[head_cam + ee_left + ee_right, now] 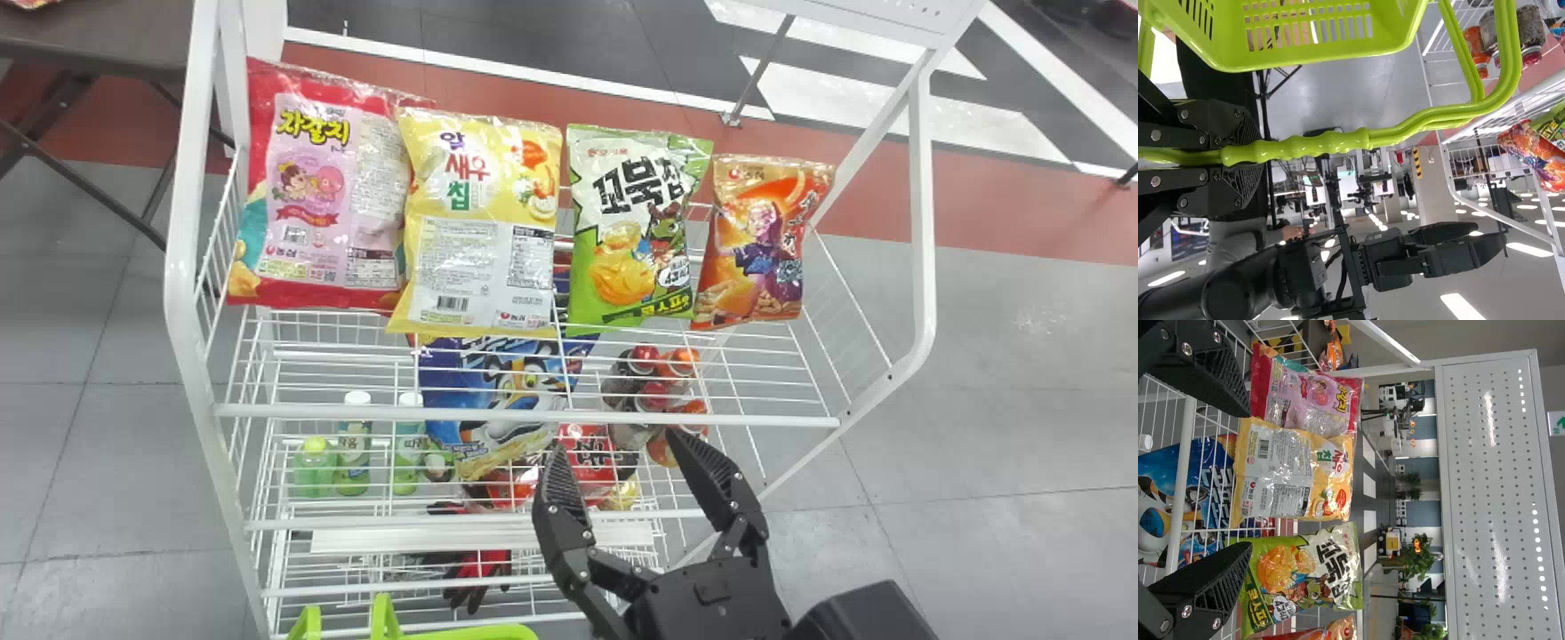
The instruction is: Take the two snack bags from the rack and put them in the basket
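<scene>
If going for the yellow snack bag, upright on the rack straight ahead, probably slide the nearer, wide-open right gripper in across its width, with left gripper clamped on the basket handle.

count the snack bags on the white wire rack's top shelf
4, left to right in the head view: a red-and-pink plastic bag, a yellow plastic bag, a green-and-white plastic bag and a smaller orange plastic bag. Another could be hidden behind them.

Glossy, crinkled plastic film snack bags, white-coated smooth metal rack, shiny lime plastic basket.
</scene>
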You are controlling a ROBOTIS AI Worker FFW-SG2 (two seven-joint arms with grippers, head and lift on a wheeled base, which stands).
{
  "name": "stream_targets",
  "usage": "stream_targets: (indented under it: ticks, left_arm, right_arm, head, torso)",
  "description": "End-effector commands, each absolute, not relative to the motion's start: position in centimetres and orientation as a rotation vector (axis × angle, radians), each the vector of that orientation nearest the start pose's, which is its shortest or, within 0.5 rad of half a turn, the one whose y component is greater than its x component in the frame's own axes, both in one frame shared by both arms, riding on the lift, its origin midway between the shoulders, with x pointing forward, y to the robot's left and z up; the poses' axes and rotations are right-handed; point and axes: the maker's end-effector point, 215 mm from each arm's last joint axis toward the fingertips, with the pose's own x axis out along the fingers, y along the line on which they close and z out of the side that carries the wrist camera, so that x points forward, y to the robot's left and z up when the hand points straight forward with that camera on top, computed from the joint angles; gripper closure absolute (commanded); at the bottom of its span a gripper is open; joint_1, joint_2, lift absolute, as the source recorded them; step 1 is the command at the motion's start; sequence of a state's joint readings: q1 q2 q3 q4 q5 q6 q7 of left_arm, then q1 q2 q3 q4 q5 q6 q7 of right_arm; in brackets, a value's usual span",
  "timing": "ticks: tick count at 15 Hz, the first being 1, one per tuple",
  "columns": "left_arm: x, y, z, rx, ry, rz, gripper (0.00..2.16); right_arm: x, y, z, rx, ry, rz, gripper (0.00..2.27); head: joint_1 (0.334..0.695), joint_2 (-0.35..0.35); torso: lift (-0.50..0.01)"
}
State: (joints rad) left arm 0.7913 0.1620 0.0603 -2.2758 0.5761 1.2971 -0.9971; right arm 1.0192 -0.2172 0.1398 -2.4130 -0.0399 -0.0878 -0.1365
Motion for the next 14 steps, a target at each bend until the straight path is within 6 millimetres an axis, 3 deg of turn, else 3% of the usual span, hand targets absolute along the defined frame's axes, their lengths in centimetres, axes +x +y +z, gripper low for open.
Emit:
stream_targets:
  ticks: [1,6,10,14]
  left_arm:
    - [10.0,2.4,-41.2,-1.006,1.116,-1.122,1.87]
    - [9.9,2.5,-41.3,-1.012,1.122,-1.125,1.87]
    - [9.9,2.5,-41.8,-1.001,1.130,-1.117,1.87]
    - [9.8,2.1,-42.1,-0.967,1.142,-1.122,1.87]
  right_arm:
    - [30.4,-17.8,-31.5,0.019,0.126,0.115,0.12]
    - [34.8,-19.3,-33.7,-0.050,0.187,0.099,0.12]
    - [39.6,-21.8,-34.4,-0.072,0.186,0.063,0.12]
    - [44.2,-25.5,-35.1,-0.017,0.180,0.037,0.12]
  head:
    - [0.695,-0.350]
    - [0.695,-0.350]
    - [0.695,-0.350]
    - [0.695,-0.350]
  torso:
    - [-0.011]
    - [-0.011]
    - [-0.011]
    - [-0.011]
